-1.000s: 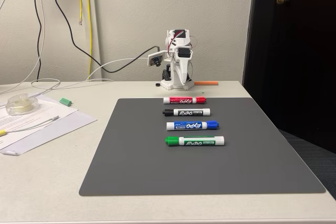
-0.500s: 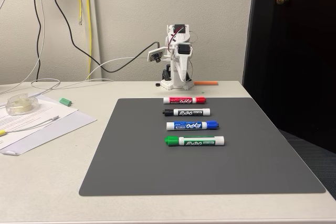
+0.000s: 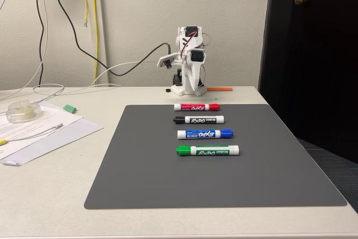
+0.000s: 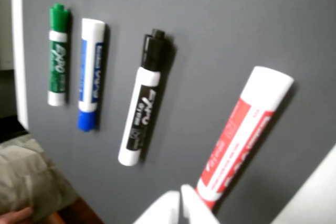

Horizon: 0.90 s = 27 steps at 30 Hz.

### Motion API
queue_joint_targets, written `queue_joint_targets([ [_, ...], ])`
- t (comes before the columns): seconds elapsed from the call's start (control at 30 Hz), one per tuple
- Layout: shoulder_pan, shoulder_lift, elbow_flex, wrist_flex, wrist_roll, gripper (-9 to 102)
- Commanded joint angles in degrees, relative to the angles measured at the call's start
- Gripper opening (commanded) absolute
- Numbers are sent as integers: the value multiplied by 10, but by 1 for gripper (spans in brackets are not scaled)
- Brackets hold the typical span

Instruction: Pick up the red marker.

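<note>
As the fixed view reads from left to right, the bench (image 3: 50,194) carries first a clear round tape dispenser (image 3: 21,110) on white papers (image 3: 50,132), then a small green object (image 3: 69,108) too small to identify. Next comes a dark grey mat (image 3: 224,183) bearing 4 markers in a column, all lying crosswise and apart from one another. Farthest back lies the red marker (image 3: 196,106), its label unreadable at this range; in front of it the black marker (image 3: 198,119), the blue marker (image 3: 205,133) and the green marker (image 3: 207,150), each lettered "EXPO". Behind the mat stands the white arm (image 3: 189,65), folded upright, with cables (image 3: 112,68) running off to the left along the wall. A thin orange stick (image 3: 219,88) lies just right of the arm's base. A dark door (image 3: 313,54) with a round knob closes the right side.

In the wrist view, left to right: green marker (image 4: 58,56), "EXPO" legible; blue marker (image 4: 90,72), label print blurred; black marker (image 4: 143,103), "EXPO" legible; red marker (image 4: 244,135), print too blurred to read, its lower end hidden behind the gripper (image 4: 180,203). The gripper enters at the bottom edge as 2 white tips nearly meeting, cut off by the frame and clamped on nothing.
</note>
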Motion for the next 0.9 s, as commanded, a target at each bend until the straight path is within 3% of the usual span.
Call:
queue_joint_targets([
  [0.0,-3,-41,-34,-18,-4,0],
  [0.27,6,-75,-40,-18,-38,0],
  [0.5,14,-257,-114,-21,-47,0],
  [0.87,32,-265,-95,-44,-33,13],
])
